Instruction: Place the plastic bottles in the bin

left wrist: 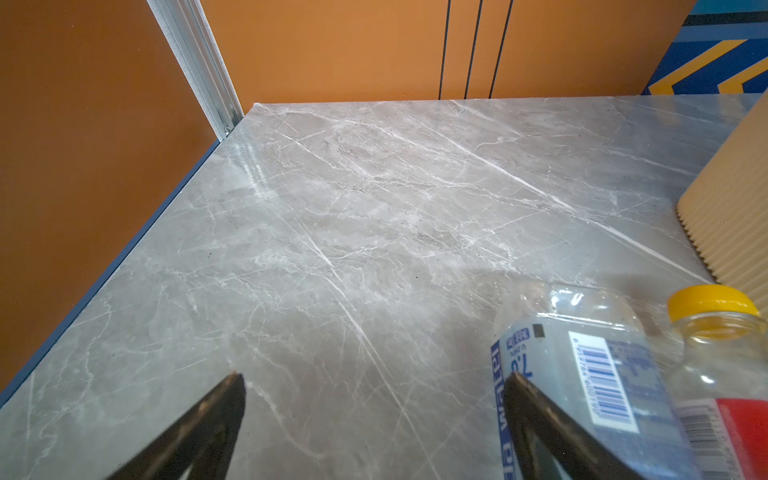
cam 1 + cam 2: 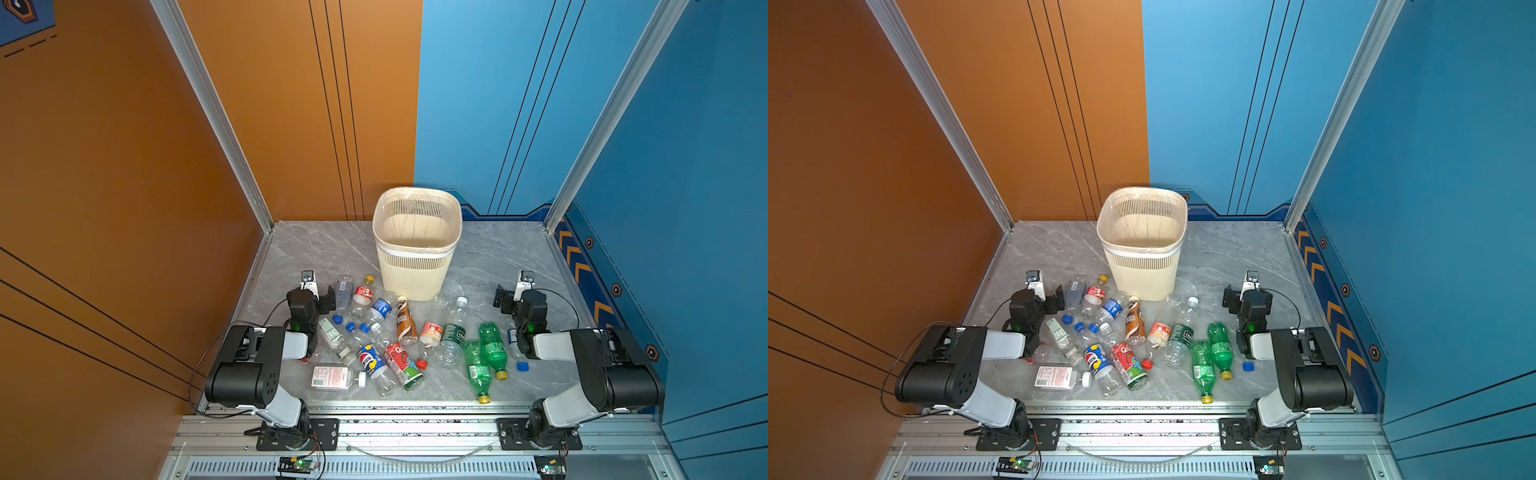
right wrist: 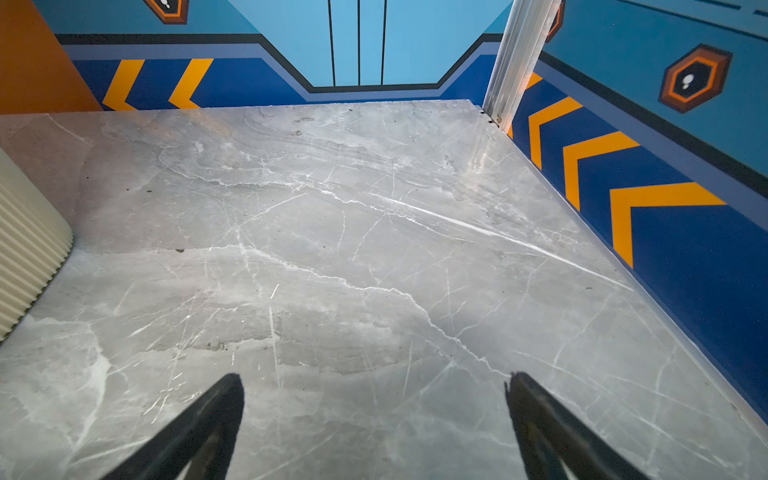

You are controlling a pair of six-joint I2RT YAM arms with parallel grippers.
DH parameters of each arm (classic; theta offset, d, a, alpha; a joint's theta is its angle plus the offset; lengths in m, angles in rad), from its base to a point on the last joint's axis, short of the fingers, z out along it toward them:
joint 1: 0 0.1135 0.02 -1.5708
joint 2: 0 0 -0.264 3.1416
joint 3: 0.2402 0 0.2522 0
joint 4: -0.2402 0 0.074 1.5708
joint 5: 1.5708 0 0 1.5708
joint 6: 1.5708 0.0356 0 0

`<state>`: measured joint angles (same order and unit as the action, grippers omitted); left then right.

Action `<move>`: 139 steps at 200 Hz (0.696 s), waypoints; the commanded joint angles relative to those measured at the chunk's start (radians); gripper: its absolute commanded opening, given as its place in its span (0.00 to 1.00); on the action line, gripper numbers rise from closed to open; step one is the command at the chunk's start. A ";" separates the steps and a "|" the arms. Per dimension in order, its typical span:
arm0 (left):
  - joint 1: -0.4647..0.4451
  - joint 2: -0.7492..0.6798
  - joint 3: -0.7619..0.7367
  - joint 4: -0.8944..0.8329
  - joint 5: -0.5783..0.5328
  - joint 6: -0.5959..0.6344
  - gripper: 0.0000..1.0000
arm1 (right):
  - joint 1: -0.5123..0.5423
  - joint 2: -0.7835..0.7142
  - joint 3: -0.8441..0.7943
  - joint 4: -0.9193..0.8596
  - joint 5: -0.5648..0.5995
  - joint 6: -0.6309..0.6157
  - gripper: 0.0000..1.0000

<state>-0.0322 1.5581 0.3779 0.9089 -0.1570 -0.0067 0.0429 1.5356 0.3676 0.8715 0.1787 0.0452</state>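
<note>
Plastic bottles (image 2: 406, 324) — fingers (image 1: 220, 407) wide apart, empty

Orange wall (image 2: 124, 166), blue wall (image 2: 685, 166), grey marble tabletop (image 2: 316, 245)

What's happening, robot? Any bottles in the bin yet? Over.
Left gripper open, right gripper open, both empty. Bottles on table, bin looks empty. Nothing blocking.

The left arm (image 2: 239, 374) and right arm (image 2: 619, 374) have black housings, white links and tapered black fingers (image 1: 208, 428).
</note>
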 commanded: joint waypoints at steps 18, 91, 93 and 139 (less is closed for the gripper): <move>0.001 0.006 0.004 0.005 -0.005 0.009 0.98 | -0.007 -0.003 0.017 -0.016 -0.017 0.013 0.99; 0.002 0.004 0.004 0.005 -0.006 0.009 0.98 | -0.006 -0.003 0.017 -0.015 -0.017 0.013 0.99; 0.002 0.004 0.005 0.005 -0.004 0.009 0.98 | -0.007 -0.003 0.018 -0.013 -0.017 0.013 0.99; 0.003 -0.003 0.004 0.007 0.000 0.007 0.98 | -0.003 -0.048 0.040 -0.079 0.024 0.024 0.99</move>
<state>-0.0322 1.5581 0.3779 0.9085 -0.1566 -0.0067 0.0429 1.5356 0.3679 0.8715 0.1787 0.0471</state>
